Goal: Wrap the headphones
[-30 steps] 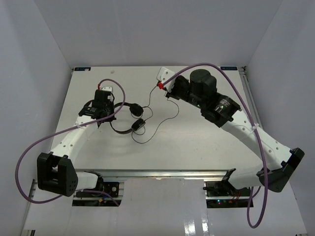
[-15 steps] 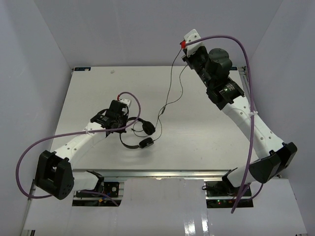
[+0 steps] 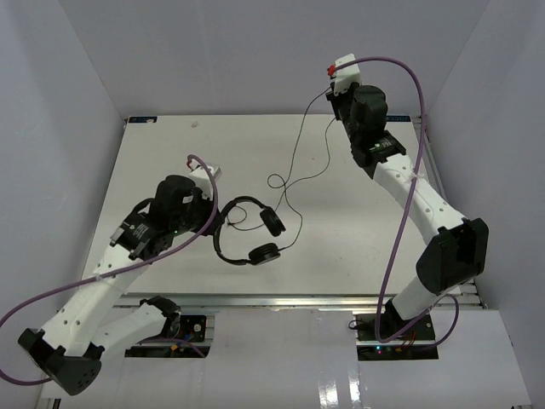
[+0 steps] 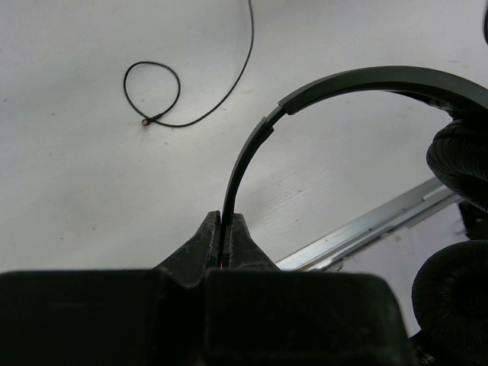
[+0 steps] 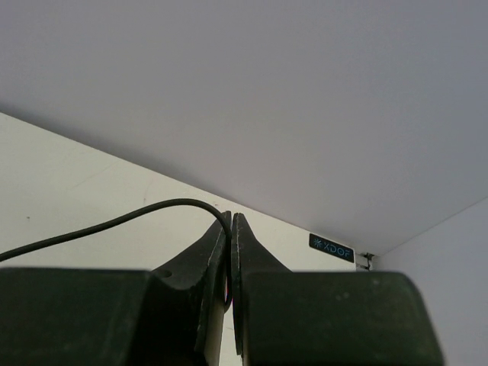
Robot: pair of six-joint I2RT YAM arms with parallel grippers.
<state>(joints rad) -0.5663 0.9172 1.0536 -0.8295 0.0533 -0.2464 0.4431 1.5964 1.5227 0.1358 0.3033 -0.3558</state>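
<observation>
White table (image 3: 170, 153): headphones (image 3: 265, 253) just 7 o'clock of centre, left gripper (image 4: 226, 229) clamped on their headband (image 4: 250, 149), right gripper (image 5: 230, 232) pinched on the cord (image 5: 91, 229), raised at 1 o'clock. I would steady the band and lay cord round it in even, lightly tensioned turns.

The headphones (image 4: 305, 88) have a headband of smooth black plastic with a slight sheen. Earcups (image 4: 457, 152): soft wrinkled padding, matt black. Cord (image 5: 114, 219): thin, smooth black sheath. Surface (image 4: 91, 198): white, matt, faintly grainy. Edge rail (image 4: 374, 225): bare brushed metal. Left hand (image 4: 229, 219): matt black plastic.
</observation>
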